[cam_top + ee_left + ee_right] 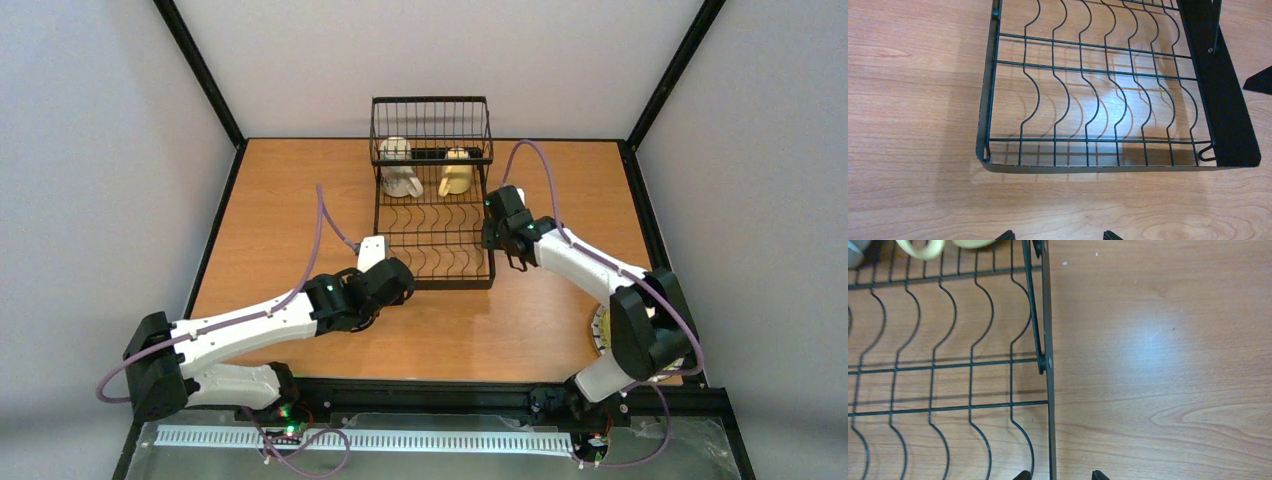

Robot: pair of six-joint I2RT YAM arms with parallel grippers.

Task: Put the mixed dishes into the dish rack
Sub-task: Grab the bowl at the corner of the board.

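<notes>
both arms bolted at the near edge of the table (280,200), bases far apart. left arm (250,325) lies low, running from the near-left corner toward the table's middle, elbow bent, wrist tipped so the left gripper (372,252) points down. in its wrist view only 2 black fingertips (1005,235) show at the bottom, set wide apart w/ nothing btwn them. right arm (590,270) stands up near the near-right corner, then the forearm slopes in toward centre. right gripper (516,262) also points down, fingertips (1096,474) apart, holding nothing. a purple cable (322,210) loops over each arm.
</notes>
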